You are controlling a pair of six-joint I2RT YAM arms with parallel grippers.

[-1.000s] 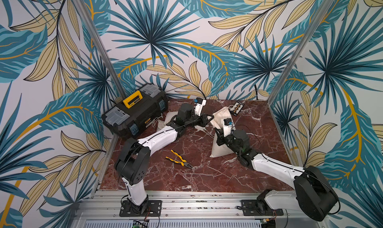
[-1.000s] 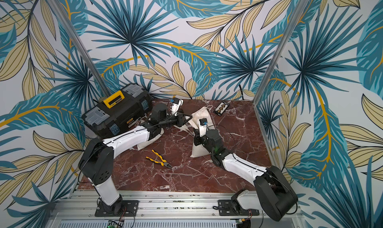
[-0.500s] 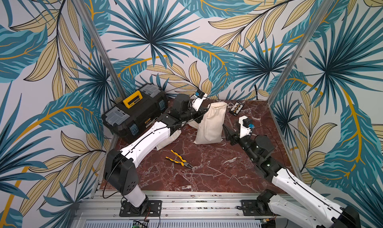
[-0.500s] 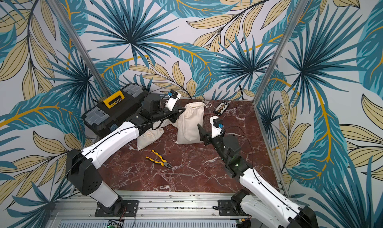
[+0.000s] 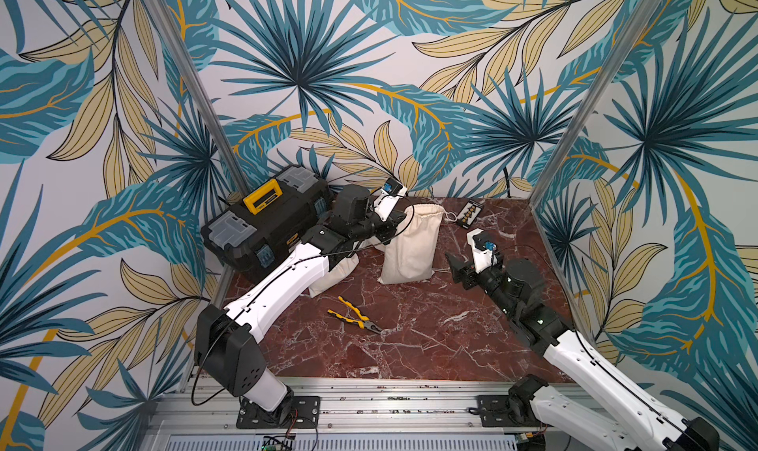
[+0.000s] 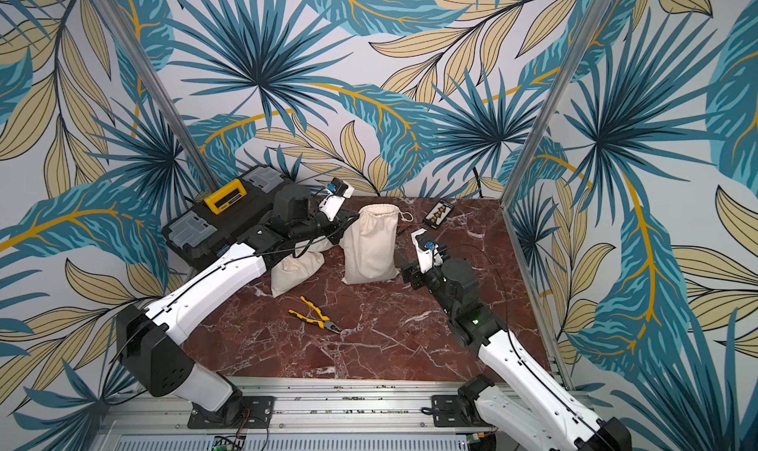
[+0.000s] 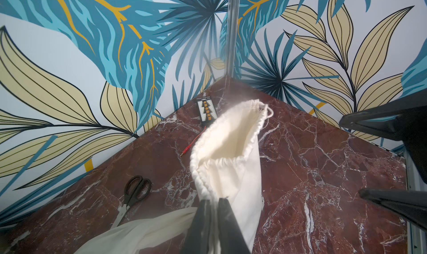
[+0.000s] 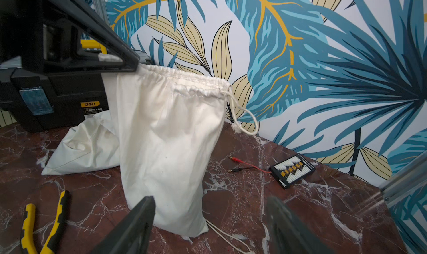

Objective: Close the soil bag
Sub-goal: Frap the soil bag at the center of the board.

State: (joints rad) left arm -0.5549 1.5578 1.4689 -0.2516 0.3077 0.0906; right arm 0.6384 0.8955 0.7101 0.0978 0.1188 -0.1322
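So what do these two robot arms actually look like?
The left arm and right arm are white shells with round black joints and thin black cables alongside. The left end effector and right end effector each have two tapered black fingers, beside a small white camera with blue trim.
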